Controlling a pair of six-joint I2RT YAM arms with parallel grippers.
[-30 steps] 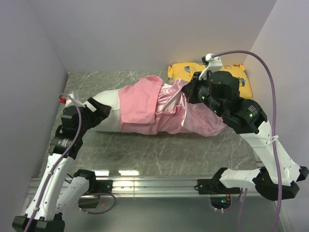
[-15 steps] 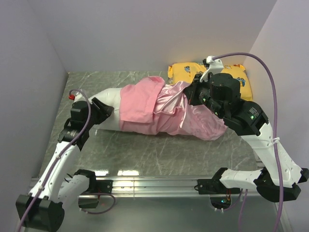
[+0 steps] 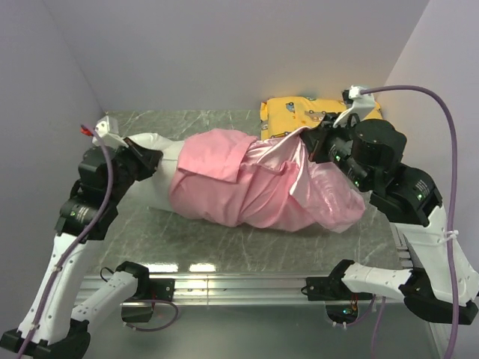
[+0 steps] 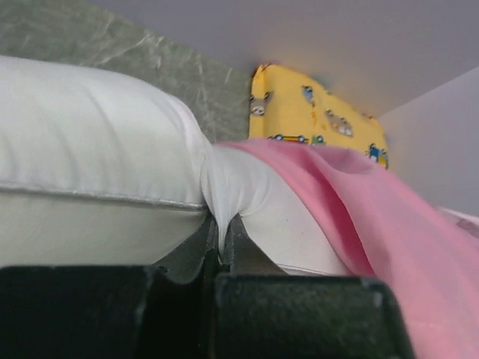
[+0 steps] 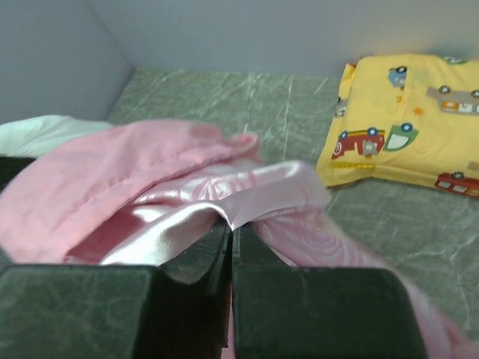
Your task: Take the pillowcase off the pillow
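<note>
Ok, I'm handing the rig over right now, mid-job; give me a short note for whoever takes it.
Left gripper: shut, pinching the bare end of the plump white rectangular pillow.
Right gripper: shut on a satin fold of the thin pink fabric pillowcase.
Done: only the pillow's end by the left arm is uncovered; the rest is inside the case, on the grey marbled table.
Left: pull the two apart until the case is off.
Yellow cartoon-vehicle pillow, back right, is not involved.
</note>
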